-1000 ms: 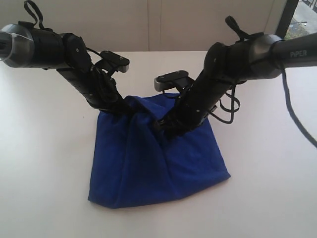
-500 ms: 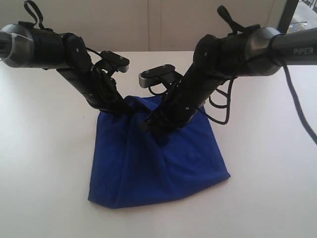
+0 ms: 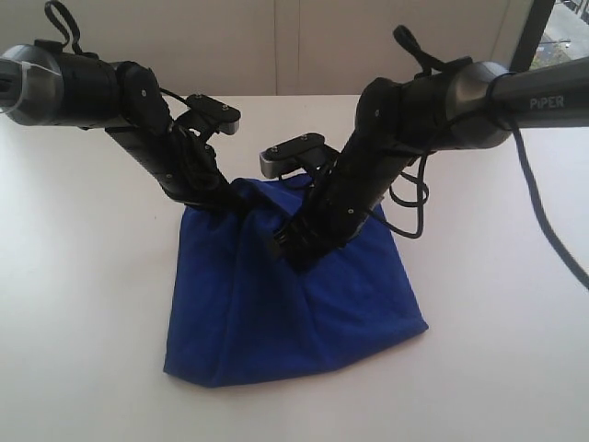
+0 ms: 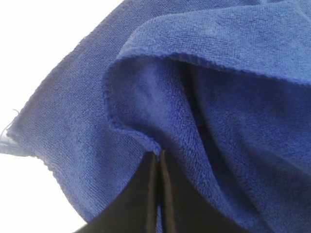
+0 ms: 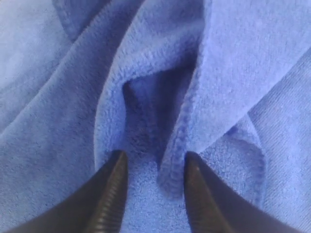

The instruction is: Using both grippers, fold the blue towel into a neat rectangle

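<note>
Royal-blue microfibre cloth: one blue towel (image 3: 294, 304) lies on one white worktop (image 3: 83, 295). It is bunched into a rough four-sided heap of rumpled layers, narrower at its far edge and wider at its near edge.

Two black arms reach down to the towel's far edge. The left arm (image 3: 92, 87) comes in from the towel's left. The right arm (image 3: 442, 97) comes in from its right and bears one "PiPER" marking (image 3: 549, 99).

- **Left tool** (image 3: 230, 203): sits at the towel's far left corner. In the left wrist view its two fingers (image 4: 136, 204) are pressed together with only a thin sliver of blue between them. It is clamped on the towel's stitched hem, where that hem curls into a fold.
- **Right tool** (image 3: 293, 249): sits over the towel's upper middle, inward from its far right corner, tips down against the cloth. In the right wrist view its two ribbed fingers (image 5: 109, 194) stand apart. One raised fold with a hemmed edge runs between them, nearer one finger than the other. The jaws are spread and are not pinching the cloth.

The towel's near edge lies flat on the worktop, well apart from both tools.
</note>
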Controlling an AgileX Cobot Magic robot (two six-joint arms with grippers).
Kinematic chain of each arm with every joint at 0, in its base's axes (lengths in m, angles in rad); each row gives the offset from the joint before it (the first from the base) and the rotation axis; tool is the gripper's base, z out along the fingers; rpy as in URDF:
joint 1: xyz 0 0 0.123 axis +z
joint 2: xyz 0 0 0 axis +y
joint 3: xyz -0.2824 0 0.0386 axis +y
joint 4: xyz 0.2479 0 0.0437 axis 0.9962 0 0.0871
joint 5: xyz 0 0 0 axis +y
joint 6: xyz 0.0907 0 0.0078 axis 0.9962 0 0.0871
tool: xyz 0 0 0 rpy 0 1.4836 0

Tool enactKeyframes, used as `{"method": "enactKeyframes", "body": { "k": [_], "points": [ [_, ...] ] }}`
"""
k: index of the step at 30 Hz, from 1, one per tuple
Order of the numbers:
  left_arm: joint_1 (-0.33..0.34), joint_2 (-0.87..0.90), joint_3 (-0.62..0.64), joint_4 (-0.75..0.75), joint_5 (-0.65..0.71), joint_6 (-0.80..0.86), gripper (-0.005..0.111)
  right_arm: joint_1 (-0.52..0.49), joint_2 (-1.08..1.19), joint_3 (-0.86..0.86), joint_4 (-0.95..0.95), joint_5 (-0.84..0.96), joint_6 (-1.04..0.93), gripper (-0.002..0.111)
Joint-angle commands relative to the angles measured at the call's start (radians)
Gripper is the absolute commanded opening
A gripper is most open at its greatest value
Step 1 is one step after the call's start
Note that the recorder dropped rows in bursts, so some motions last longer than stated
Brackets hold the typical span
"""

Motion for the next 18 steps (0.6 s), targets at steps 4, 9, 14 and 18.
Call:
{"method": "enactKeyframes", "body": {
  "k": [4,9,14,18],
  "points": [
    [0.001,-0.011,-0.003,-0.009,0.018,-0.007,0.000,-0.003,-0.003,0.003,-0.035,0.019,0.024,0.036],
    [0.001,-0.011,-0.003,-0.009,0.018,-0.007,0.000,-0.003,-0.003,0.003,-0.060,0.022,0.031,0.028],
    [0.001,-0.011,-0.003,-0.009,0.018,-0.007,0.000,-0.003,-0.003,0.003,-0.128,0.028,0.065,0.016],
    [0.001,-0.011,-0.003,-0.009,0.018,-0.007,0.000,-0.003,-0.003,0.003,-0.146,0.026,0.067,0.005]
  ]
}}
